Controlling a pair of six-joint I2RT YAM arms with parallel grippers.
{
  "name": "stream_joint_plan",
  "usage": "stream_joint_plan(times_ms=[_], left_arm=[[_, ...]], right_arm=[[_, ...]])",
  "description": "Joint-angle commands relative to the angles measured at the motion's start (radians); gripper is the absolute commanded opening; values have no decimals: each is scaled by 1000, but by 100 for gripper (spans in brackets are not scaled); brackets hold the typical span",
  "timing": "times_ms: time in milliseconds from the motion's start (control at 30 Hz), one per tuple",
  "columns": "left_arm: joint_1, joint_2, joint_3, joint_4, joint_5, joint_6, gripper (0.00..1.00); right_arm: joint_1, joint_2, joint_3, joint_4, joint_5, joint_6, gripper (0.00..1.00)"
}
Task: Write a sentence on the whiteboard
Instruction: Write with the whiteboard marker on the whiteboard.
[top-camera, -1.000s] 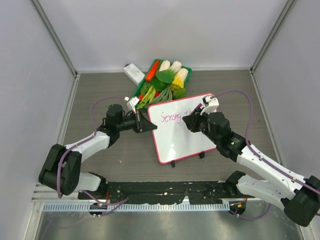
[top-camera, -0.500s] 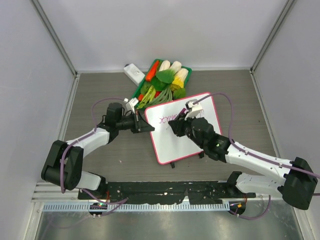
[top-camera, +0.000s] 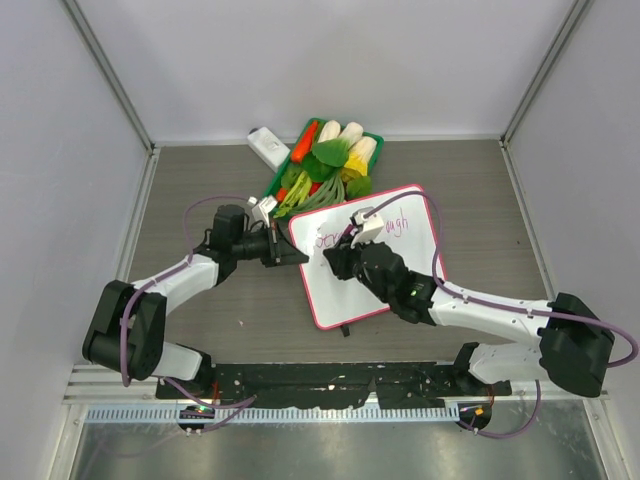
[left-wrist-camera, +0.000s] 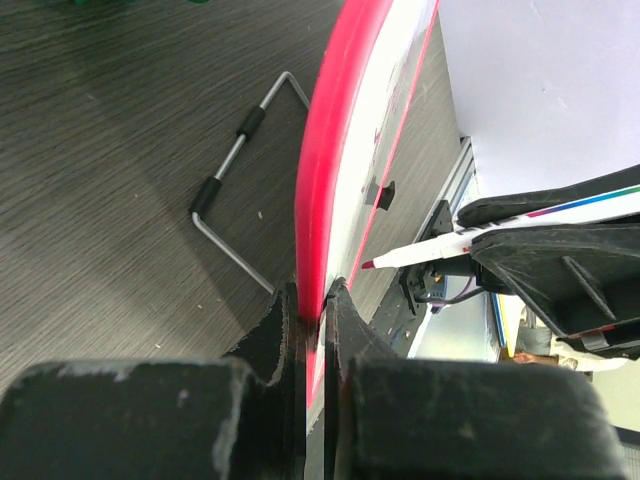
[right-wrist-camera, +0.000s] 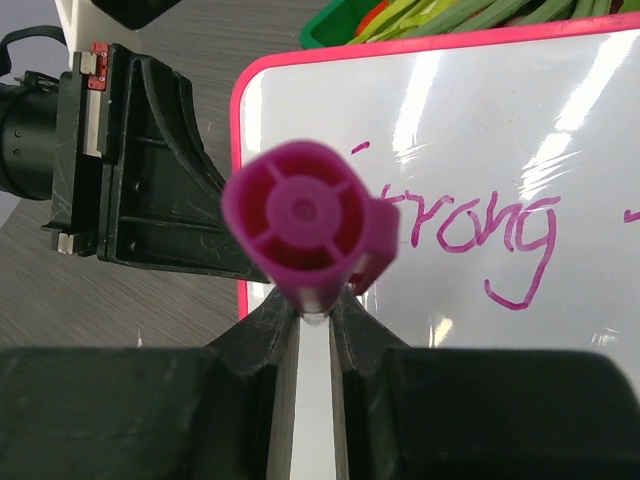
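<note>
From above I see the whiteboard (top-camera: 412, 250) in the middle of the table (top-camera: 200, 180), just near of a green basket (top-camera: 375, 137) of vegetables, with a small white block (top-camera: 265, 147) at the basket's left. My left pincer (top-camera: 292, 256) meets the board's left edge. My right pincer (top-camera: 335, 262) hangs over the board's left part and hides the middle of the magenta sentence (top-camera: 395, 227); I read "ough" clearly to its right. The left wrist view shows the left pincer clamped on the board's pink-red rim, a wire stand (left-wrist-camera: 235, 180) on the table beside the board, and a marker (left-wrist-camera: 400, 257) tip close to the white face; I cannot tell whether it touches. In the right wrist view the right pincer is closed around the magenta marker, with "trong" showing on the board beyond it.
</note>
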Motion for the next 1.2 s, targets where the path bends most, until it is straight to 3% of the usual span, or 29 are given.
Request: stream_joint_plan(times_ms=[0, 967, 1167], left_arm=[[13, 20, 8, -91, -123, 105, 0], [13, 20, 23, -114, -121, 111, 0], [13, 18, 26, -119, -121, 116, 0]], right_arm=[[11, 14, 10, 66, 34, -4, 1], [17, -8, -5, -52, 197, 32, 1], [14, -32, 10, -40, 168, 18, 1]])
